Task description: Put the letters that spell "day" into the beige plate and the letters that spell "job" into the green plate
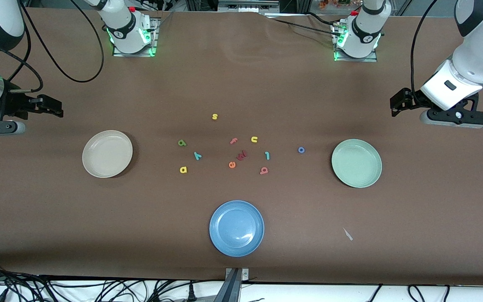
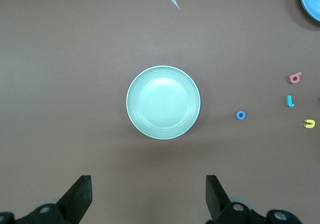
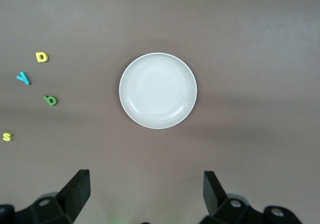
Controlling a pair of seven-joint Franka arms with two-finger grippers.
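The beige plate [image 1: 107,153] [image 3: 158,90] lies bare toward the right arm's end, the green plate [image 1: 356,162] [image 2: 163,102] bare toward the left arm's end. Between them lie the green "d" [image 1: 182,143], teal "y" [image 1: 197,156] and yellow "a" [image 1: 183,169], then the light-blue "j" [image 1: 267,156], blue "o" [image 1: 301,149] and pink "b" [image 1: 263,170]. My left gripper [image 1: 394,105] [image 2: 149,194] hangs open over bare table by the green plate. My right gripper [image 1: 56,107] [image 3: 146,191] hangs open over bare table by the beige plate. Both hold nothing.
A blue plate [image 1: 236,227] sits nearest the front camera. Other letters lie among the task's own: yellow "s" [image 1: 214,116], pink "f" [image 1: 233,141], yellow "u" [image 1: 254,139], orange "e" [image 1: 232,165], a dark red one [image 1: 241,155]. A white scrap [image 1: 347,234] lies nearer the camera than the green plate.
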